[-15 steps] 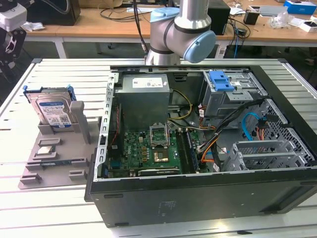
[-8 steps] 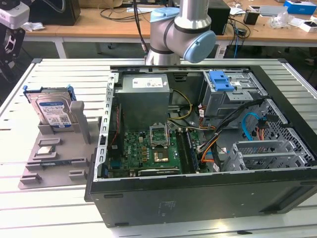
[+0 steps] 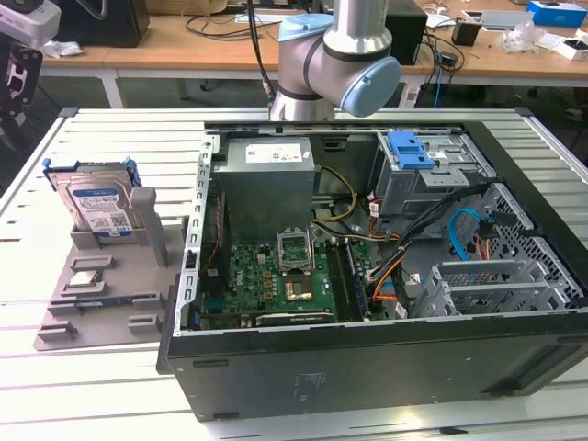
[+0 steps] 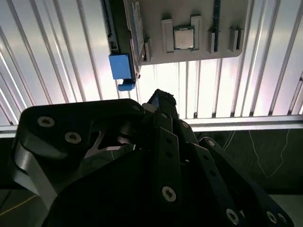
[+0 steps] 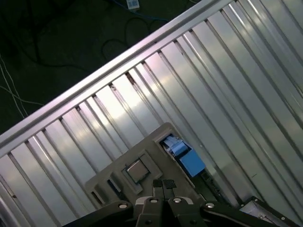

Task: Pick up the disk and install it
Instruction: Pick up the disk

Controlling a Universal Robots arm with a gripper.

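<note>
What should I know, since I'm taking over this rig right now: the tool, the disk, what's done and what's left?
State of the tool: shut and empty. It hangs over the slatted table by the grey holder and touches nothing.
Place of the disk: it stands on edge in that holder, on the exterior view's left of the open computer case. Its blue rail shows in both wrist views.
Done: nothing that shows; the disk is not picked up.
Left: both the pickup and the install.
</note>
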